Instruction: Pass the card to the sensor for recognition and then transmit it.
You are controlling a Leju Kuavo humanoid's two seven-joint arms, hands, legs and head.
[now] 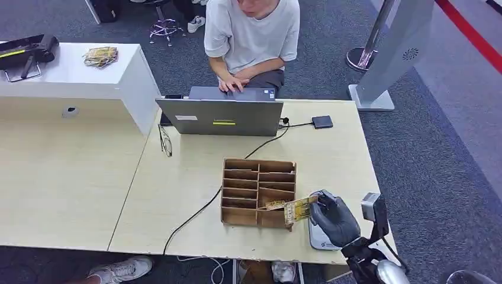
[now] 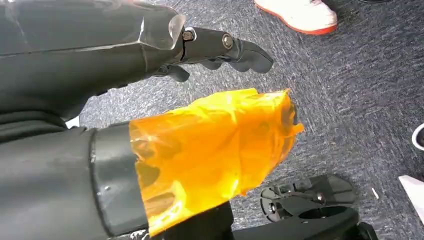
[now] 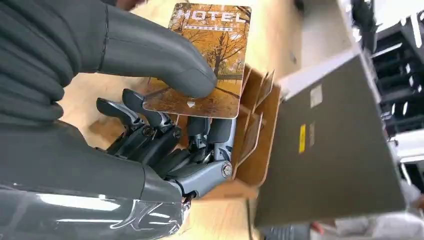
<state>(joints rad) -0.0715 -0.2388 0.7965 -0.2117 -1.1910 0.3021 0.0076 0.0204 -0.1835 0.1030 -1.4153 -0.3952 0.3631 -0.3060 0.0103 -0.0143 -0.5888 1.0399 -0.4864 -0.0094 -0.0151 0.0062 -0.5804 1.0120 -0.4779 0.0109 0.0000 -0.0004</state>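
While the right hand (image 1: 335, 220) pinches the hotel card (image 1: 299, 209) just beside the wooden card box (image 1: 258, 192) near the grey sensor pad (image 1: 318, 236), reading and passing on seem not yet done; the left hand (image 2: 220, 47) hangs holding nothing, fingers apart.

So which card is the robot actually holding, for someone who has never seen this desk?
Start at the light wooden table with the grey laptop. Near its front edge stands a brown slotted wooden box; just beside it the right hand pinches the card. It shows yellow autumn trees under the word HOTEL.
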